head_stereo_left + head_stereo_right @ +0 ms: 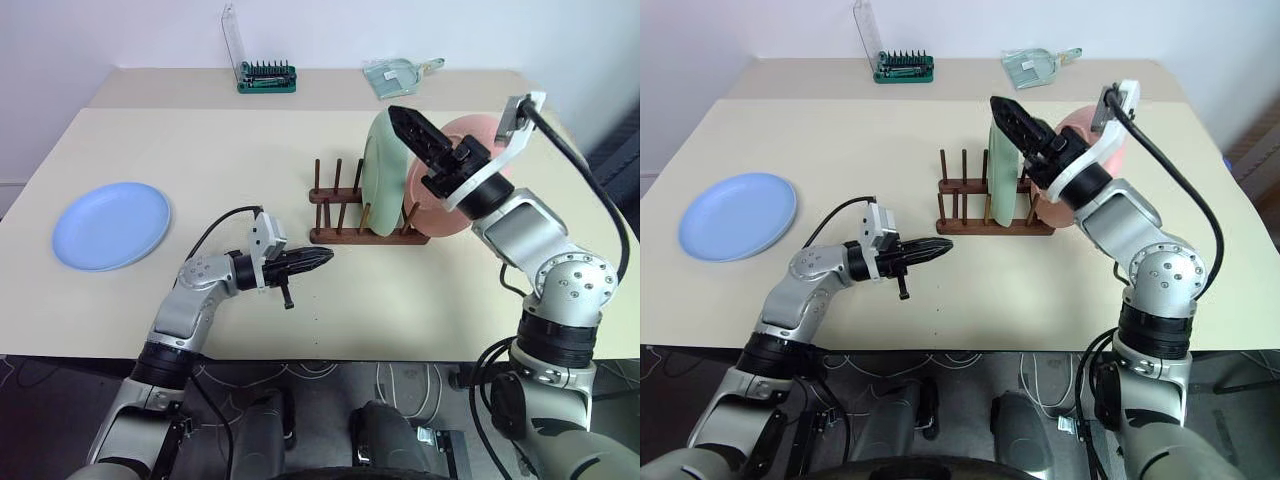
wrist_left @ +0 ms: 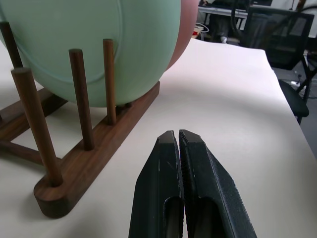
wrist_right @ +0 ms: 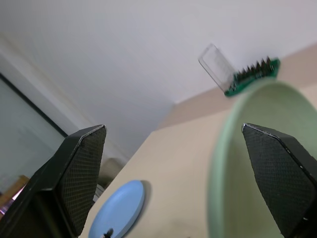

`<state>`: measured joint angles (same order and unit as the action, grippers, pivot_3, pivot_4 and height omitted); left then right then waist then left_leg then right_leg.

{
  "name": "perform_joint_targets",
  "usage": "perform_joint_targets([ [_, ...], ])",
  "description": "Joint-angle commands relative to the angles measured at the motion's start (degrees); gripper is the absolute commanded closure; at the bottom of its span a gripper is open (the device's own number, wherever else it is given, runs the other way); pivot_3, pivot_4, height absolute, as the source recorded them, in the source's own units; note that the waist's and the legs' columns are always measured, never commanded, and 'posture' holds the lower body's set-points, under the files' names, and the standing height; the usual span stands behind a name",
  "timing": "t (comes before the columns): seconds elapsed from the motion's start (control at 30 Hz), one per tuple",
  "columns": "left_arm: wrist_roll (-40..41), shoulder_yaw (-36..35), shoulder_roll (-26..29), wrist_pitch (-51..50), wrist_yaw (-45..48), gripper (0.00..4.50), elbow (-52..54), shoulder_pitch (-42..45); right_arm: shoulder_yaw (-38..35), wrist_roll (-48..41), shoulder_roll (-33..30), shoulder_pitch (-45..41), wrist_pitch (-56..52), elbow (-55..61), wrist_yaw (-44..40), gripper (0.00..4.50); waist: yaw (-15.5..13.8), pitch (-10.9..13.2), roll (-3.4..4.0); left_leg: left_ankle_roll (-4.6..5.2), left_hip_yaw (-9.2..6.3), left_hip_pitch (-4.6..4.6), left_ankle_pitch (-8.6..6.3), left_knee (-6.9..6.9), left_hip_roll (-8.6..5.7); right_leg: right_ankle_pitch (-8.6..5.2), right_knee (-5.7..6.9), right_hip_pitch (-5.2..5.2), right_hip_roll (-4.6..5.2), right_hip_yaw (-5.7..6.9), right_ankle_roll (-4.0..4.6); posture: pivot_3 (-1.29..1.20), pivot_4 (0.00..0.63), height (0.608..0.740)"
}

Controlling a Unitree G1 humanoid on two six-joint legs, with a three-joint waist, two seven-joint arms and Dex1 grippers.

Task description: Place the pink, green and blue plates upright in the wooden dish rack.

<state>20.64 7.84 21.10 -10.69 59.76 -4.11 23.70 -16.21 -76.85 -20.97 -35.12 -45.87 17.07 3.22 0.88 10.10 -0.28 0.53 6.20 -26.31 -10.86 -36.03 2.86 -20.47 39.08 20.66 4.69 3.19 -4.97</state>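
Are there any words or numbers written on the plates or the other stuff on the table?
No words or numbers can be read anywhere.
The green plate, pink plate and blue plate are plain.
The wooden dish rack has no marking.
The green tool-bit holder and the clear packet are too small to read.

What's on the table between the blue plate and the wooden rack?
Only the left tool, shut, hovers there between the blue plate and the wooden rack; the tabletop beneath looks bare in both eye views.
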Motion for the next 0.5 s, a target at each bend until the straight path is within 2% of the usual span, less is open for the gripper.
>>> perform_joint_targets([
  [0.03,0.3,-0.4,-0.2,1.1,0.3,4.41,0.5,0.2,-0.4,0.1,-2.3,-2.4,0.5,3.9,-0.2,0.04,0.0,0.0,0.00,0.00,0.00,0.00,0.00,0.00,0.00,0.00,0.00,0.00,0.01,0.00,0.00,0.00,0.150,0.732],
  [0.2,0.0,-0.6,-0.2,1.5,-0.1,4.41,0.3,0.5,0.2,6.9,-9.6,-3.9,1.0,5.6,-5.2,0.04,-0.1,0.0,0.00,0.01,0.00,-0.02,0.00,0.00,-0.01,0.00,-0.02,0.01,0.01,0.00,0.00,0.00,0.150,0.732],
  [0.3,1.2,-2.3,0.0,0.3,-1.5,4.41,1.7,0.4,2.3,15.4,-17.0,-4.4,2.3,6.5,-11.4,0.04,-0.1,0.0,0.00,0.01,0.02,-0.05,-0.01,-0.01,-0.02,0.00,-0.04,0.05,0.01,0.01,0.00,0.00,0.150,0.732],
  [0.4,-1.7,-3.6,1.9,0.6,-5.7,4.41,3.4,-0.1,6.6,23.8,-23.4,-5.1,5.0,8.1,-19.9,0.04,0.1,0.0,0.01,0.02,0.03,-0.06,-0.01,0.00,-0.01,0.00,-0.03,0.08,0.01,0.00,0.00,0.00,0.150,0.732],
  [0.43,-2.9,-4.9,2.5,-0.3,-8.9,3.87,3.5,0.0,9.1,26.9,-24.6,-5.7,6.2,8.6,-22.4,0.00,0.3,0.0,0.01,0.02,0.03,-0.06,-0.01,0.02,0.00,0.00,-0.03,0.11,0.00,-0.01,0.00,0.00,0.150,0.732],
  [0.5,-1.1,-9.0,2.8,-2.1,-13.4,3.16,5.4,0.1,14.6,33.9,-25.9,-6.8,9.2,9.0,-26.3,0.00,0.5,0.0,0.03,0.02,0.03,-0.04,-0.01,0.03,0.05,0.01,0.01,0.13,-0.03,-0.04,0.01,0.00,0.150,0.732],
])
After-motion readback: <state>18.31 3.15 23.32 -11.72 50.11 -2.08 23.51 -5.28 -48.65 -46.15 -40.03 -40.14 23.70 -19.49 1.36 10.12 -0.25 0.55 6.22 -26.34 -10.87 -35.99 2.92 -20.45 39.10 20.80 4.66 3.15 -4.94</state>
